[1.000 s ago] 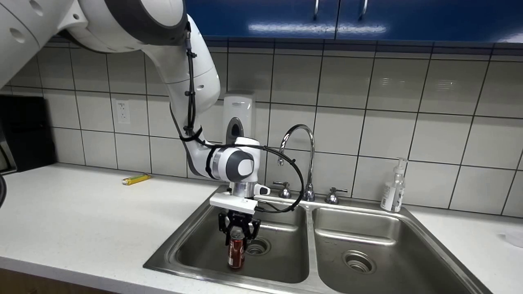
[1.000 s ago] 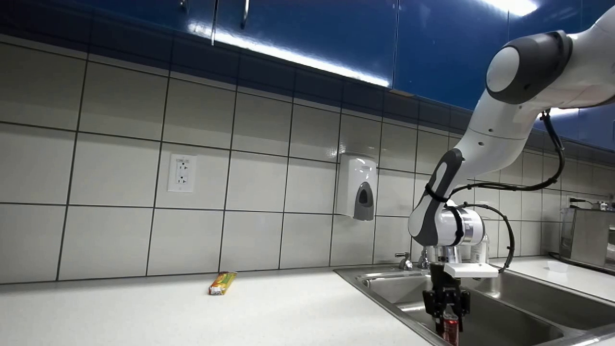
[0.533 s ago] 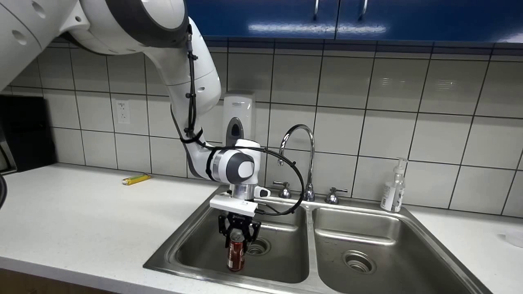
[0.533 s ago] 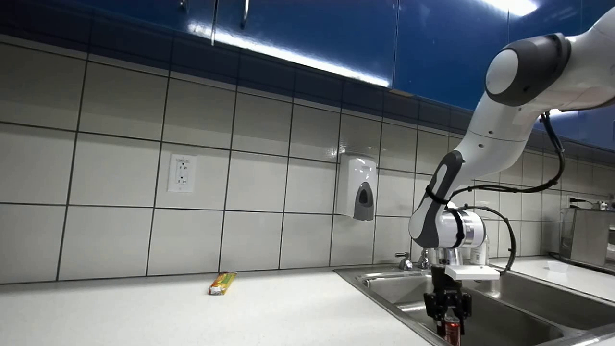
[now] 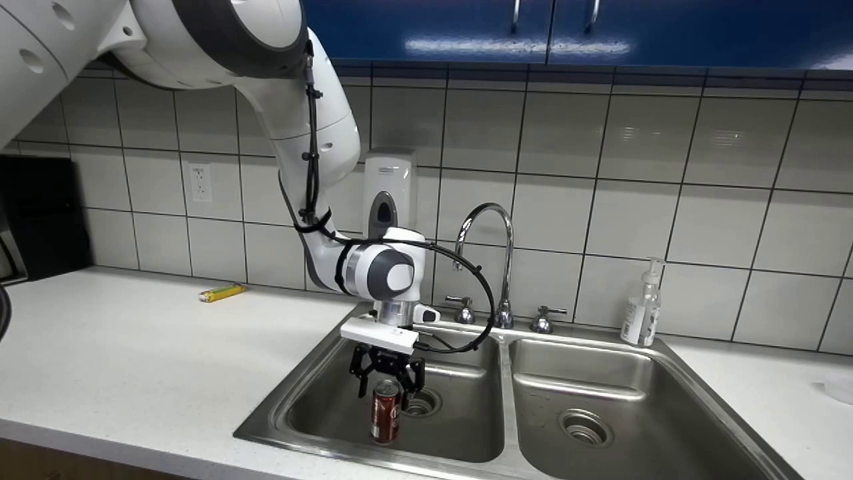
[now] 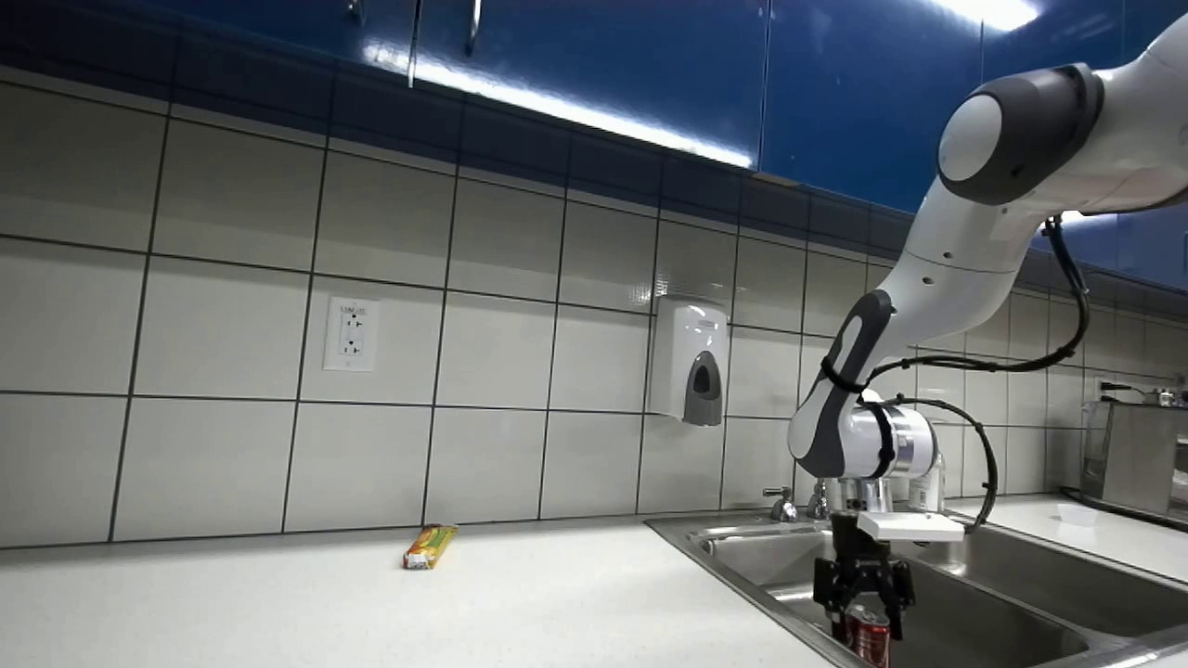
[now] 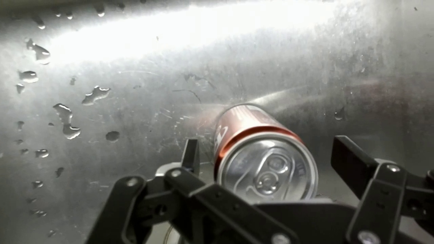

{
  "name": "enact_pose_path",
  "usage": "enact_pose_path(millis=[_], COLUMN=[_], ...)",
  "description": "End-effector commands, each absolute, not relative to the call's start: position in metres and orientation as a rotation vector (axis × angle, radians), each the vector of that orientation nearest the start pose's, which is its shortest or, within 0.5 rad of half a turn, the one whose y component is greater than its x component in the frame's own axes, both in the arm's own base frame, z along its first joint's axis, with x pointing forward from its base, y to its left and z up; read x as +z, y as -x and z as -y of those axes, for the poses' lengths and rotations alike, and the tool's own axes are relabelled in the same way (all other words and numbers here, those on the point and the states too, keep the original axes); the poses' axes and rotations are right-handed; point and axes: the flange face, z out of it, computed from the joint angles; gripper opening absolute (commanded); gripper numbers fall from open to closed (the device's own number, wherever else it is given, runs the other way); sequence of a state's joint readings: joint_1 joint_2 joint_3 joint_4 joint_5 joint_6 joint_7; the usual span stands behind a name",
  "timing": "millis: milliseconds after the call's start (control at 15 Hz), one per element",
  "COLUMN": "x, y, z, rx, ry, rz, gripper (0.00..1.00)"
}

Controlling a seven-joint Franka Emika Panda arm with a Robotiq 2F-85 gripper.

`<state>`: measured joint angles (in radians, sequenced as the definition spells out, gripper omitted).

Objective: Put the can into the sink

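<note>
At left in an exterior view we saw a yellow packet [image 5: 222,293] on the bench [image 5: 133,347]; next came the can [image 5: 385,417], upright in the left basin [image 5: 460,433] of the sink [image 5: 508,400]. The end effector [image 7: 266,149] had its jaws apart to either side, gripping nothing; farther right stood the faucet [image 5: 508,267]. We judged this the release; the next move called for a straight lift without nudging the can.

In the wrist view, glare burns the sink [image 7: 203,30] white in a broad band; the droplets [image 7: 30,77] look crisp. In both exterior views, the cabinets [image 6: 594,56] carry bright streaks and the tiles [image 6: 251,83] just below lie in shadow.
</note>
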<state>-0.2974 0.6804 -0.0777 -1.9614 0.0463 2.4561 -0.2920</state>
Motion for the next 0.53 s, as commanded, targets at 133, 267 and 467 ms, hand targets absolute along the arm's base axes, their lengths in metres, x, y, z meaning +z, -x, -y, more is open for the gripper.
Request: enact_pose_path(millis=[133,267,467], x=[0.159,0.186,0.228], y=[-0.54,-0.539,-0.536], z=[0.207,0.2,0.172], rx=[0.294,0.281,0.255], ry=[3.077,3.09,3.119], rz=[-0.127,-0.097,-0.01], gripper=[1.0,1.0,1.0])
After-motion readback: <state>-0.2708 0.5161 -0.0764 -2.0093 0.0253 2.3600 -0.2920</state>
